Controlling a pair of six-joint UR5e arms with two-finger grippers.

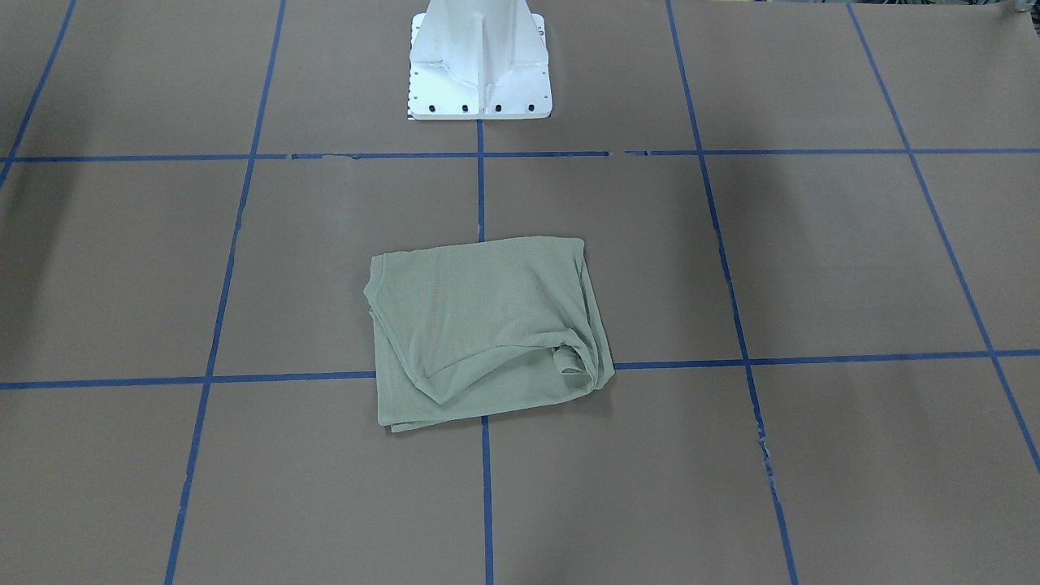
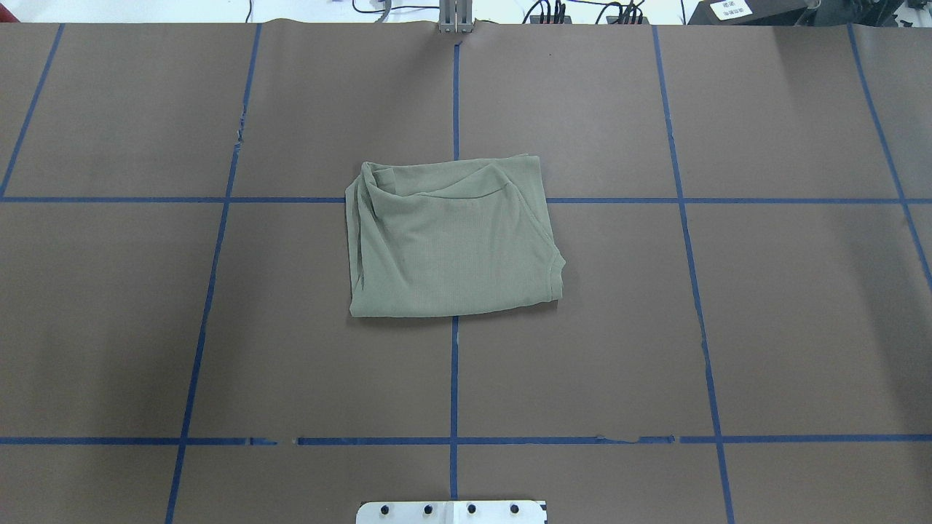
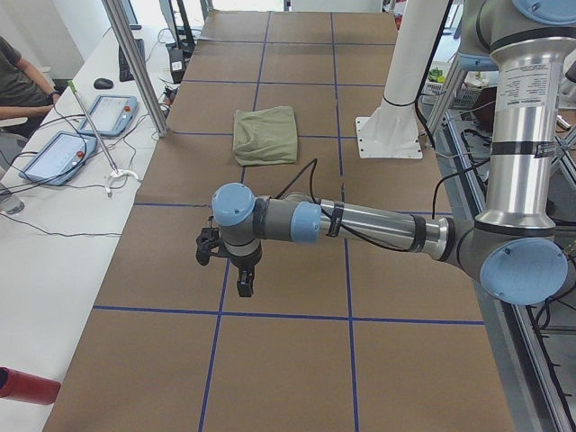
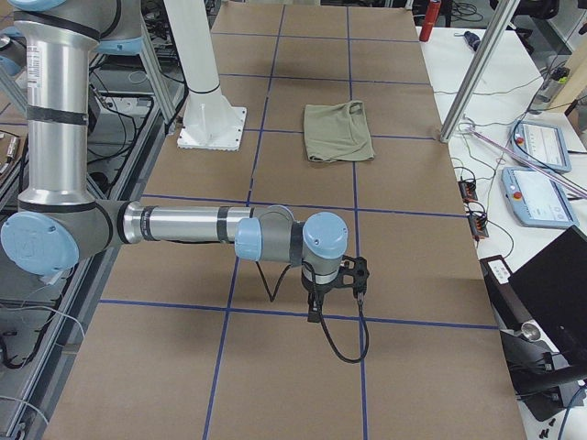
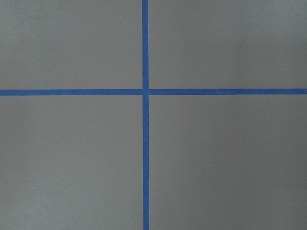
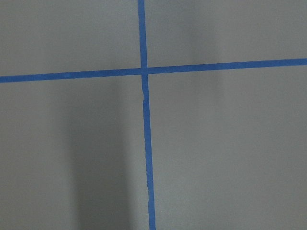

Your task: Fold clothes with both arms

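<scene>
The clothes (image 2: 451, 240) are one sage-green knit shirt lying folded into a rough rectangle on the brown table at its centre; it also shows in the front view as the shirt (image 1: 487, 329), and small in both side views. Both arms are held far out to the table's ends, away from the shirt. The left gripper (image 3: 229, 270) hangs over bare paper in the exterior left view, and the right gripper (image 4: 337, 289) hangs likewise in the exterior right view. I cannot tell whether either is open or shut. Both wrist views show only brown paper with crossing blue tape.
The white pedestal base (image 1: 479, 73) stands at the robot's side of the table. Blue tape lines (image 2: 453, 364) grid the paper. A side table holds teach pendants (image 3: 54, 153) and cables, with a person's arm (image 3: 22, 81) beside it. A metal post (image 3: 135, 63) rises at the table edge.
</scene>
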